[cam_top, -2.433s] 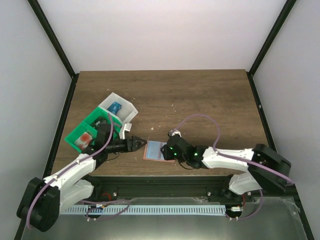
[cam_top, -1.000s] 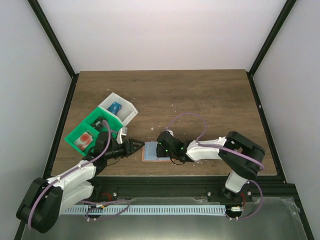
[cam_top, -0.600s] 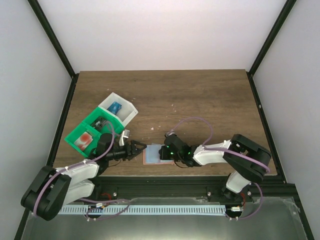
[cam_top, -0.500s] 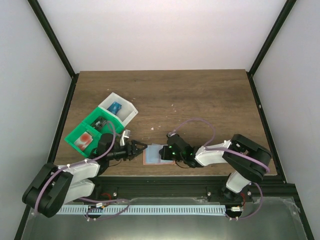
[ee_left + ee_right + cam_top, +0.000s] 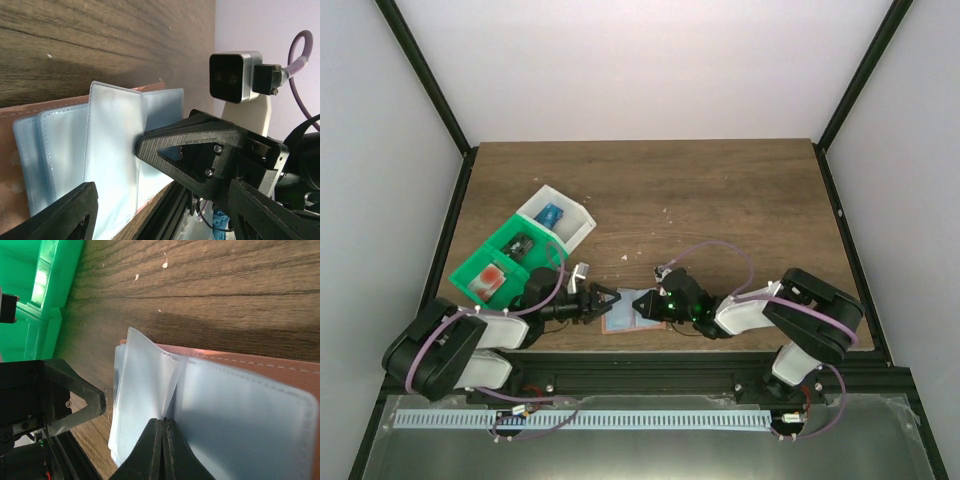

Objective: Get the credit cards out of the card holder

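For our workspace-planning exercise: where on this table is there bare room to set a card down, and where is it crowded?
Bare wood: the far half of the table, beyond the white tray and holder, through to the right edge. Crowded: near left, where the green tray, left tool, right tool and holder sit close together.

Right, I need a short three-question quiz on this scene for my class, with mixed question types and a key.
1. True or false: the left gripper has its jaws open.
2. Which gripper's closed tip touches the clear sleeves of the card holder?
3. The blue card lies in: A the white tray; B the card holder; C the left gripper.
Key: 1 true; 2 the right gripper; 3 A.
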`<state>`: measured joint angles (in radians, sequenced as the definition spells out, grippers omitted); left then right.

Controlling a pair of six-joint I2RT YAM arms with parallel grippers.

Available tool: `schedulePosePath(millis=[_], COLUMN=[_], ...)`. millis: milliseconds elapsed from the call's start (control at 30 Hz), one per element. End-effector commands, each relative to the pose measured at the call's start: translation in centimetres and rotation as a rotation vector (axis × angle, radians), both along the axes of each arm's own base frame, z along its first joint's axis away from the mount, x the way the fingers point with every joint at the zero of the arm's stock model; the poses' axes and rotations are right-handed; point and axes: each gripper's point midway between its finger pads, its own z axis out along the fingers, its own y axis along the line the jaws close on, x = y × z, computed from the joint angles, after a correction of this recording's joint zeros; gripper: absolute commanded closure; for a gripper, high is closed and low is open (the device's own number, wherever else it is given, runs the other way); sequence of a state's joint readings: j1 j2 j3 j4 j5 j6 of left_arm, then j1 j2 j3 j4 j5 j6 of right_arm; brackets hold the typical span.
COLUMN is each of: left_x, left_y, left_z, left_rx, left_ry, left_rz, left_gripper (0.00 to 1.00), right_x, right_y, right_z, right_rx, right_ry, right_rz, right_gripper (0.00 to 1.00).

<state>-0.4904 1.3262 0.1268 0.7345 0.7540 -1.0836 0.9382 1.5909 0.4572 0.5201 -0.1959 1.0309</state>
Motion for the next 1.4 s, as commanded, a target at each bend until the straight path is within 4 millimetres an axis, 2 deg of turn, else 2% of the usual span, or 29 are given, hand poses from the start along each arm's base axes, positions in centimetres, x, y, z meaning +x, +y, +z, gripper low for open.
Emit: schedulePosePath(millis=[0, 133, 233, 333, 467, 700, 833, 933, 1033, 1200, 1367], left_x=[0.0, -0.1, -0.2, -0.2, -0.2, -0.3, 0.0, 0.1, 0.0, -0.1, -0.1], left_y=[-0.6, -0.5, -0.5, -0.6, -0.6, -0.3, 0.3, 0.6, 0.9, 0.9, 0.7], left_z=[0.4, -0.2, -0.5, -0.6, -0.6, -0.4, -0.6, -0.7, -1.0, -1.4, -1.8], left_rx=[-0.024, -0.012, -0.009, -0.013, -0.013, 0.003, 0.039, 0.069, 0.090, 0.095, 0.088], left_ry=[-0.039, -0.028, -0.019, -0.014, -0.008, -0.007, -0.011, -0.015, -0.010, 0.005, 0.013], left_rz=[-0.026, -0.030, -0.032, -0.035, -0.032, -0.018, 0.019, 0.036, 0.044, 0.035, 0.028], left_gripper=[0.27, 0.27, 0.27, 0.27, 0.27, 0.26, 0.26, 0.25, 0.24, 0.22, 0.22], right_x=[0.2, 0.3, 0.5, 0.7, 0.6, -0.3, -0.3, -0.4, -0.7, -0.7, -0.7], right_y=[0.2, 0.1, -0.1, -0.5, -0.5, 1.0, 1.1, 0.7, 0.3, 0.1, 0.2], right_z=[0.4, 0.4, 0.2, 0.3, 0.2, -0.2, -1.0, -1.9, -2.6, -2.8, -2.8], right_rx=[0.034, 0.019, -0.023, -0.056, -0.091, -0.097, -0.169, -0.216, -0.222, -0.222, -0.216], right_ry=[0.000, -0.003, -0.006, -0.014, -0.015, 0.015, 0.017, 0.027, 0.045, 0.045, 0.044], right_rz=[-0.006, -0.004, -0.007, -0.013, 0.006, 0.081, 0.089, 0.084, 0.078, 0.073, 0.075], right_gripper=[1.00, 0.98, 0.88, 0.83, 0.82, 0.80, 0.79, 0.79, 0.87, 0.95, 0.96])
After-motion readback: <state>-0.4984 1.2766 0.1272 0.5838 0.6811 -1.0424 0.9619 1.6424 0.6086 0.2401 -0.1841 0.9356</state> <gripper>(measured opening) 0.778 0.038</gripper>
